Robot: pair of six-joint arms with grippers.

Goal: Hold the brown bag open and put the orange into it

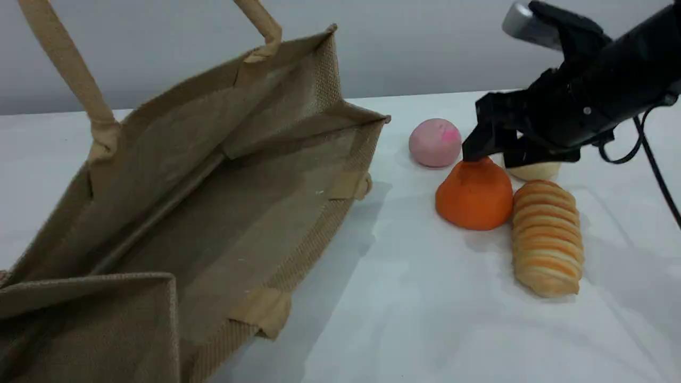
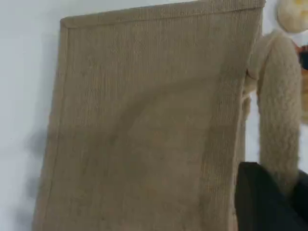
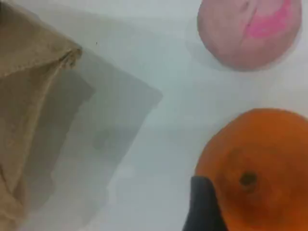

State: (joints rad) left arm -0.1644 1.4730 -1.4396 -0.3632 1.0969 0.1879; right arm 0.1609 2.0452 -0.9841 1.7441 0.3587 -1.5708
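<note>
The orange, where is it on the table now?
In the scene view the orange sits on the right side, between the pink ball behind it and the striped bread roll beside it, directly under the right gripper.

A white table (image 1: 425, 298) carries all items. On its left half lies the brown bag (image 1: 202, 213), a woven jute tote with its mouth gaping towards the near side and one beige handle (image 1: 72, 74) raised at far left. Right of the bag, well apart from it, four foods are grouped: a pink ball (image 1: 434, 142) farthest, the orange (image 1: 474, 196) just nearer, a striped bread roll (image 1: 547, 236) touching the orange's right side, and a pale bun (image 1: 534, 171) behind the roll, partly hidden.
</note>
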